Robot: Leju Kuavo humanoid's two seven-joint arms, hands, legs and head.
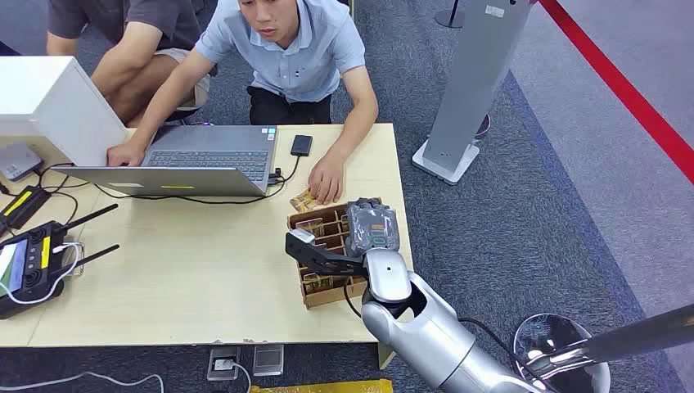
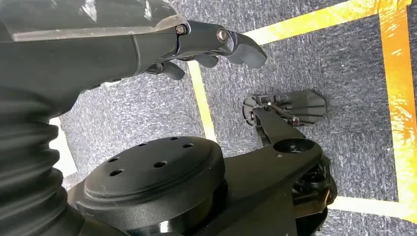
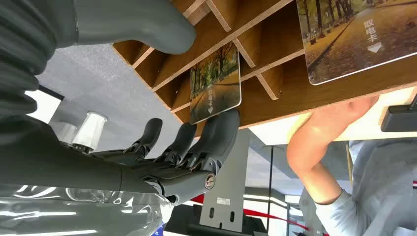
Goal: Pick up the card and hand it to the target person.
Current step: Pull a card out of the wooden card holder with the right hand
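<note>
A wooden box (image 1: 326, 295) with slotted compartments stands at the table's right edge and holds several cards printed with an autumn tree avenue. My right hand (image 1: 340, 244) reaches over it from the right. In the right wrist view one card (image 3: 215, 81) stands upright in a slot of the box (image 3: 275, 93). My dark fingers (image 3: 216, 132) touch its edge while the thumb (image 3: 137, 22) stays apart on the other side. A second card (image 3: 359, 37) stands in another slot. My left hand (image 2: 216, 42) hangs over the floor and holds nothing.
A person in a light blue shirt (image 1: 295, 49) crouches behind the table, one hand (image 1: 327, 182) resting by a loose card (image 1: 301, 201) just behind the box. The same person's other hand (image 1: 124, 154) touches the laptop (image 1: 209, 155). A phone (image 1: 301, 145), a controller (image 1: 29, 262) and a grey stand (image 1: 466, 90) are near.
</note>
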